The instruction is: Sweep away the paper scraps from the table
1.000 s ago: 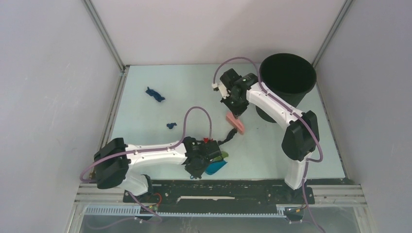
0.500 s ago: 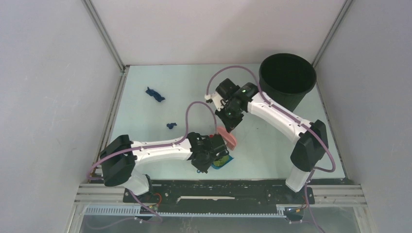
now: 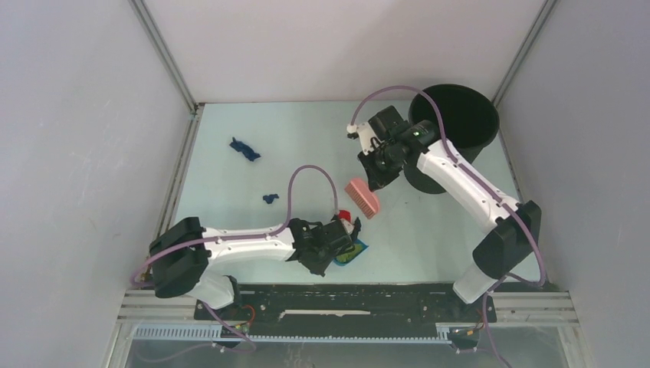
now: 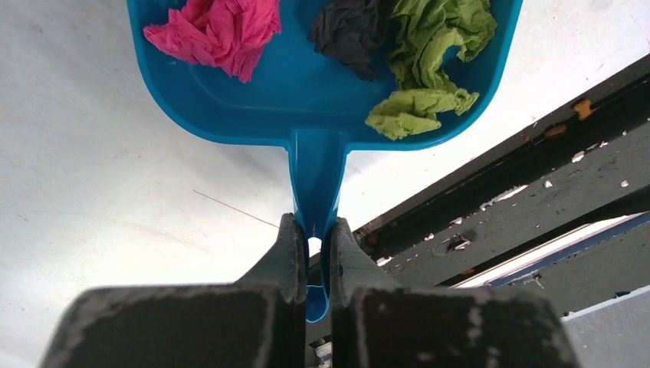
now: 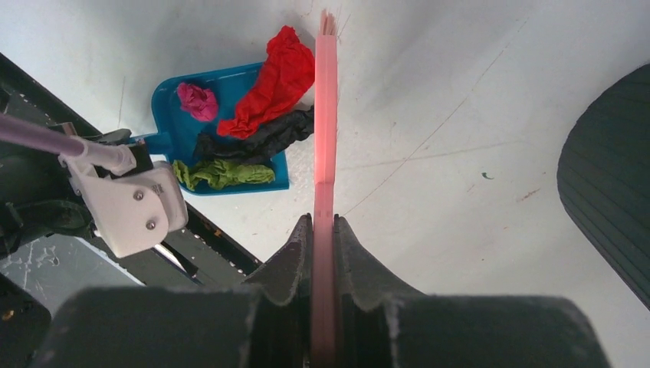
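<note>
Close to the near edge of the surface [image 3: 306, 138], the left claw [image 4: 314, 238] is clamped on the handle of a blue dustpan [image 4: 299, 92], which lies flat with its mouth facing away from the arm bases. Four of the paper scraps are gathered there: a magenta scrap [image 4: 218, 31], a black scrap [image 4: 349, 31] and a green scrap [image 4: 429, 54] inside the pan, and a red scrap [image 5: 280, 77] at its mouth. Just beyond, the right claw [image 5: 323, 230] pinches a pink brush [image 5: 326, 115], its far end beside the red scrap. Farther left, two dark blue scraps [image 3: 269, 198] [image 3: 244, 149] lie loose on the surface, well apart from the pan. A black bin [image 3: 456, 115] stands in the far right corner.
</note>
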`<action>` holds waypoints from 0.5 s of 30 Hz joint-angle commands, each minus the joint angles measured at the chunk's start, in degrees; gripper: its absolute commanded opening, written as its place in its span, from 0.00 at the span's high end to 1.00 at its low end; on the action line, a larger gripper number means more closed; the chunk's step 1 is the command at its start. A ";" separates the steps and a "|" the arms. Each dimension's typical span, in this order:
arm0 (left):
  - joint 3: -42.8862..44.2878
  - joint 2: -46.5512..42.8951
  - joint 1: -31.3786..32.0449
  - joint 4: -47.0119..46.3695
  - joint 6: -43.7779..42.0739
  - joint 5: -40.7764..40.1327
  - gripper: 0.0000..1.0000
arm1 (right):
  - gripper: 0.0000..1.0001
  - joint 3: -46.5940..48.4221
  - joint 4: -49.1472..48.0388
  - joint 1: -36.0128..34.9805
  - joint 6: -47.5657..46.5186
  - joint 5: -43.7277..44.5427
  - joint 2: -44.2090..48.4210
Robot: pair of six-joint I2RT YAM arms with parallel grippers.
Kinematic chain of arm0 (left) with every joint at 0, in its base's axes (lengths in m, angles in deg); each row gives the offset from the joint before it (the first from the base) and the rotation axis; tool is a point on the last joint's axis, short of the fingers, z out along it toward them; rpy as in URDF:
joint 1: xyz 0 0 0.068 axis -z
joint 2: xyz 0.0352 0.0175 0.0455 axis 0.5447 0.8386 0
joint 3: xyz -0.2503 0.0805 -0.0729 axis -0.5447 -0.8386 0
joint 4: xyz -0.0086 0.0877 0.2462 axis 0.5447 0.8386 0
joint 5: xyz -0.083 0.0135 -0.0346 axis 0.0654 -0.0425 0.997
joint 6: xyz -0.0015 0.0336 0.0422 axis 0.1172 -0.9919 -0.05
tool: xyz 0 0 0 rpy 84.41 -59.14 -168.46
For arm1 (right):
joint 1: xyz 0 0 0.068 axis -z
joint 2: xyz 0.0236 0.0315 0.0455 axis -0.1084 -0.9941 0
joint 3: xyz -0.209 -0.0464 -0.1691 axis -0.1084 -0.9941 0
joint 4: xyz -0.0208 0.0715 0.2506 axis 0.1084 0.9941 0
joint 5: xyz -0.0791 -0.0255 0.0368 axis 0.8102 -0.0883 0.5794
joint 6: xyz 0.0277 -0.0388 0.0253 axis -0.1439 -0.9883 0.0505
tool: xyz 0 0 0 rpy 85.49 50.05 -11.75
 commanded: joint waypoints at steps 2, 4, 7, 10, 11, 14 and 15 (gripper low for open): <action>1.16 -3.56 1.47 -0.94 2.26 -1.54 1.00 | 1.00 -0.67 -2.69 2.30 -1.24 0.14 7.18; 2.24 -5.04 2.84 -0.17 2.30 -3.32 1.00 | 1.00 -2.67 -4.05 4.00 -1.33 -0.82 8.60; 2.34 -6.04 2.95 0.84 2.28 -4.94 1.00 | 1.00 -5.16 -4.83 6.51 -1.50 -3.14 10.62; 2.02 -9.26 4.34 0.80 2.26 -6.08 1.00 | 1.00 -7.80 -6.11 7.36 -2.29 -2.70 14.27; 0.82 -10.69 4.40 -0.17 2.54 -6.87 1.00 | 1.00 -9.01 -6.78 7.73 -2.40 -2.17 15.96; -1.39 -12.81 4.37 -1.16 3.22 -7.96 1.00 | 1.00 -12.41 -8.55 9.73 -2.65 -2.19 20.43; -1.80 -12.95 4.37 -1.12 3.57 -7.04 1.00 | 1.00 -13.59 -8.90 10.48 -2.69 -2.49 21.38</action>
